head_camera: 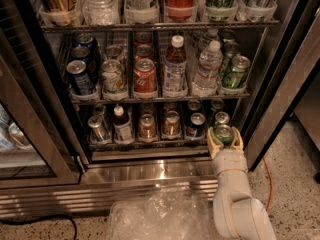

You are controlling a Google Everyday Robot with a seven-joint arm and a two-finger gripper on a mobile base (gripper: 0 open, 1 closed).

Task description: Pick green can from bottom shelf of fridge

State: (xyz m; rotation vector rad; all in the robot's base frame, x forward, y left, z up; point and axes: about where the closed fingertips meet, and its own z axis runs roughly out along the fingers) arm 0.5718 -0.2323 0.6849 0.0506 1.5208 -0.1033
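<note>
The green can (223,133), with its silver top facing up, is held just in front of the right end of the bottom shelf (130,143) of the fridge (150,171). My gripper (225,140) reaches in from below right. Its pale fingers (212,145) sit on both sides of the can, shut on it. The white arm (235,199) runs down to the lower edge of the view.
Another green can (220,118) stands right behind the held one, with a dark blue can (196,124) to its left. A red cola can (145,74) is on the rack above. The door frame (280,94) is close on the right. Crumpled clear plastic (160,214) and an orange cable (268,184) lie on the floor.
</note>
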